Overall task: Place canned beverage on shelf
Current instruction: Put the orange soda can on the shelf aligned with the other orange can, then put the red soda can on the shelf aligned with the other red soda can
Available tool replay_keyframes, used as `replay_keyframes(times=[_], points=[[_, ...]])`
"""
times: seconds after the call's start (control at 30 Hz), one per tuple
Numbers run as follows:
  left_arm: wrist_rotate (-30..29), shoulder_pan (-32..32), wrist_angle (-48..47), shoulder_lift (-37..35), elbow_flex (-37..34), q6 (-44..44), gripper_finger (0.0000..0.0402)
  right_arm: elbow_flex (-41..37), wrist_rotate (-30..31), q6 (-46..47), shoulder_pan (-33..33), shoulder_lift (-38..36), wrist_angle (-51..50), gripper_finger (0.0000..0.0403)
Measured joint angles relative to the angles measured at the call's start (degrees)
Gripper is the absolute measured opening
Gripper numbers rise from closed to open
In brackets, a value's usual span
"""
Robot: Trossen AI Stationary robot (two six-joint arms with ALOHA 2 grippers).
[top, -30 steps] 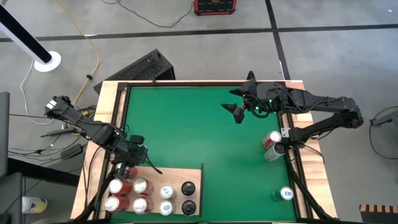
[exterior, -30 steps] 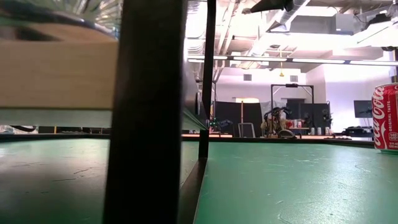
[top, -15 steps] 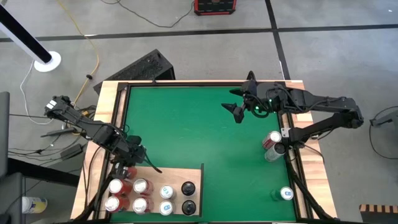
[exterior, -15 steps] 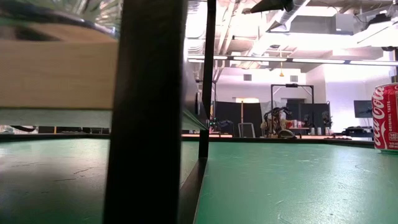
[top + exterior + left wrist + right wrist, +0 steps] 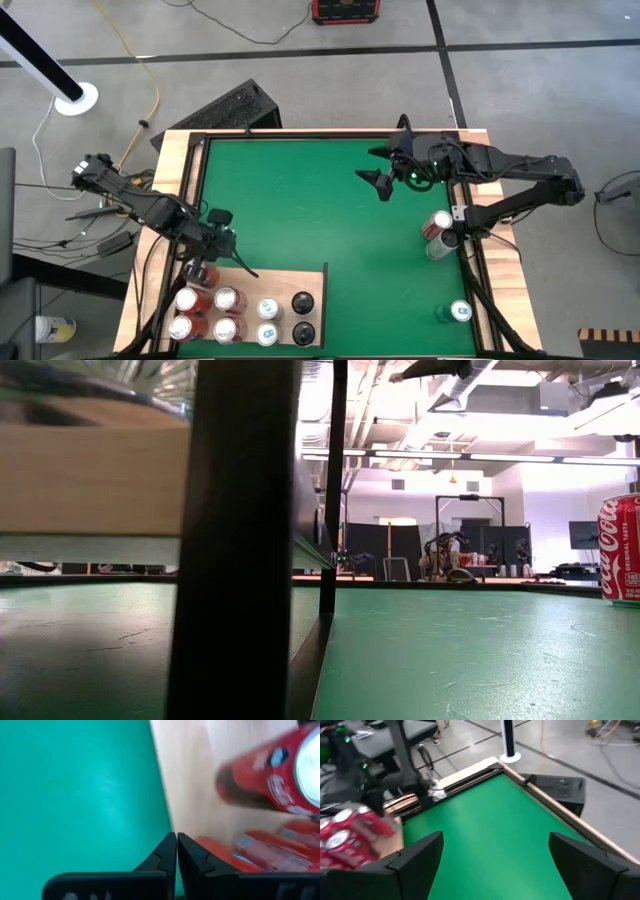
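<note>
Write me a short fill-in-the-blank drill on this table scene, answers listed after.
1. The left gripper, over the shelf, is ____.
2. The right gripper hangs ____ above the mat.
3. The two cans with black tops stand on the ____.
4. The can alone near the mat's right corner is ____.

Answers: shut; open; shelf; green

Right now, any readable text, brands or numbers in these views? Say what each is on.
"Coca-Cola": on the red can at the low view's right edge, cut off by the frame.
Small print below that logo: too small to read.
Cans on the shelf: labels too small or blurred.
</note>
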Motion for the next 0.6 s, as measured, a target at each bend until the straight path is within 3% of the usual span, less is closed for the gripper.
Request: replay_keyframes(times=[0.13, 0.33, 0.6], points=[[-7.97, 0.07, 0.04, -0.96, 3.02, 5.03, 0.0, 0.8, -2.34, 5.48, 1.46, 0.01, -5.18, 0.0384], [-16.02, 0.54, -0.02, -6.61, 3.84, 6.33, 0.0, 6.6, -7.1, 21.35, 3.72, -0.02, -30.2, 0.0384], [-23.61, 3.55, 3.47, -19.29, 3.84, 9.8, 0.0, 11.87, -7.55, 37.11, 5.19, -0.04, -55.13, 0.0384]])
